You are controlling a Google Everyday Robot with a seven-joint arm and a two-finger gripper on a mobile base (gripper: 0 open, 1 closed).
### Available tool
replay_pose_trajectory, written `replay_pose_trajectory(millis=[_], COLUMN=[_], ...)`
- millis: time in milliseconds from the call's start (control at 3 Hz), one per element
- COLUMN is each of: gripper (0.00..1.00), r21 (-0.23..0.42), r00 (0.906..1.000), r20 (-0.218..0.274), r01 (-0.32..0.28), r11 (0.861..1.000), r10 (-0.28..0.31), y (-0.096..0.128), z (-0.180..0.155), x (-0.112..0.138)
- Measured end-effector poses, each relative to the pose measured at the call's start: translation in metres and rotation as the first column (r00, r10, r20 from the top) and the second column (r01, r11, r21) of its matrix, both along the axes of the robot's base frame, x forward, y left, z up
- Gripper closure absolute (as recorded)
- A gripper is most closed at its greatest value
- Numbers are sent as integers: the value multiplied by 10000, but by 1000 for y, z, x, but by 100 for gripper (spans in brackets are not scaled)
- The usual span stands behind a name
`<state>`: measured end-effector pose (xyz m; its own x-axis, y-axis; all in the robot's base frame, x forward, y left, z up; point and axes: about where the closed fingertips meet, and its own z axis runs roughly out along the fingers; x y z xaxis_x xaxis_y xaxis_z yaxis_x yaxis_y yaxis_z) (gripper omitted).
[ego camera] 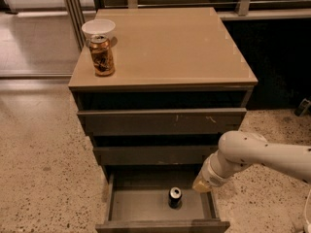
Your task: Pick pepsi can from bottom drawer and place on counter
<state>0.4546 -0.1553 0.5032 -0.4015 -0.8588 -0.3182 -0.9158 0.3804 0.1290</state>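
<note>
The pepsi can is small and dark with a silver top. It stands upright in the open bottom drawer, right of the middle. The drawer is pulled out towards me below two closed drawer fronts. The tan counter tops the cabinet. My white arm reaches in from the right. My gripper is at the drawer's right rim, just right of the can and slightly above it, not touching it.
A brown-and-gold can stands on the counter's left edge with a white bowl right behind it. The top drawer front is scratched. Speckled floor surrounds the cabinet. A dark wall and railing lie behind and to the right.
</note>
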Motion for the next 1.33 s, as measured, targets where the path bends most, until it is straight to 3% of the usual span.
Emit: replay_pose_trajectory(millis=[333, 667, 1000, 1333], gripper=[100, 100, 100, 100], r21=[0, 207, 905, 1774], r00=[10000, 9999, 9902, 9764], r20=[0, 152, 1344, 2073], r01=[0, 21, 268, 239], r11=[10000, 9998, 9955, 9838], r10=[0, -24, -388, -610], y=[0, -4, -20, -33], z=[0, -36, -93, -140], x=[0, 9, 53, 89])
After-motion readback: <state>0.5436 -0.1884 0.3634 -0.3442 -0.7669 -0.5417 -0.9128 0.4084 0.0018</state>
